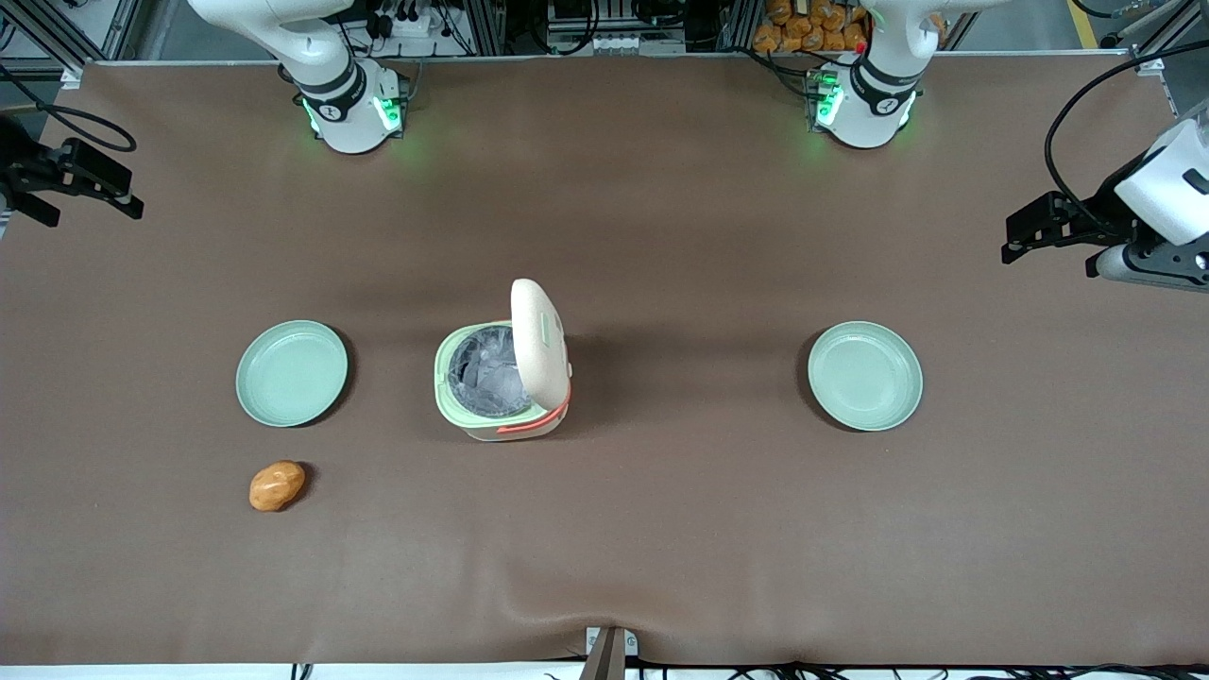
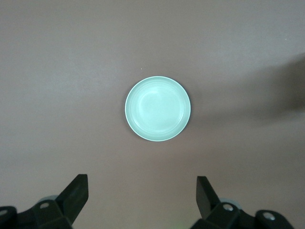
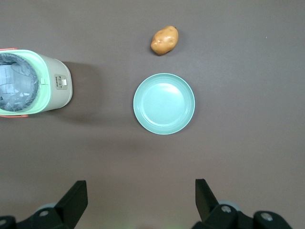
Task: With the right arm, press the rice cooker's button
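Observation:
The cream-white rice cooker (image 1: pixel 501 382) stands mid-table with its lid (image 1: pixel 540 342) swung up and open. The silvery inner pot (image 1: pixel 486 370), the pale green rim and the coral-orange handle show. A small pale piece on the grey panel of the cooker's body looks like the button (image 1: pixel 546 331). The cooker also shows in the right wrist view (image 3: pixel 45 88). My right gripper (image 1: pixel 90 179) hangs high at the working arm's end of the table, well apart from the cooker. In the right wrist view the gripper (image 3: pixel 141 193) is open and empty.
A green plate (image 1: pixel 291 372) lies beside the cooker toward the working arm's end; it also shows in the right wrist view (image 3: pixel 164 103). A potato (image 1: pixel 277 485) lies nearer the front camera than that plate. A second green plate (image 1: pixel 865 375) lies toward the parked arm's end.

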`<action>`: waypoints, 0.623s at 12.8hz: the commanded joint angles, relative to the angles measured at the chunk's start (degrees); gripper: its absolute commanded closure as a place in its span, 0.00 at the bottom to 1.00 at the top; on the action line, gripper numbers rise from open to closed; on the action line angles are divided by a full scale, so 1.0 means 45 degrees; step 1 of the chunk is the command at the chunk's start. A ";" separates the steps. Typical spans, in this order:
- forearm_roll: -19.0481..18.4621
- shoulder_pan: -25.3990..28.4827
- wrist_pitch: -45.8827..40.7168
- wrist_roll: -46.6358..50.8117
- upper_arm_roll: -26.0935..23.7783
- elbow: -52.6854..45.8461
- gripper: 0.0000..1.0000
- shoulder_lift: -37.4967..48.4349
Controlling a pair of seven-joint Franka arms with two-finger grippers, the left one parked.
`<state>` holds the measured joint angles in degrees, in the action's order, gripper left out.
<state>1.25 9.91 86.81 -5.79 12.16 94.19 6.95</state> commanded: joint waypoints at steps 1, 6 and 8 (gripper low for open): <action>0.0073 -0.0229 -0.0073 -0.0177 -0.0143 0.0085 0.00 0.0252; 0.0073 -0.0229 -0.0266 -0.0177 -0.0143 -0.0031 0.00 0.0232; 0.0073 -0.0229 -0.0326 -0.0158 -0.0143 -0.0129 0.00 0.0232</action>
<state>1.25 9.90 86.22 -5.84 12.16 93.93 7.02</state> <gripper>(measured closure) 0.000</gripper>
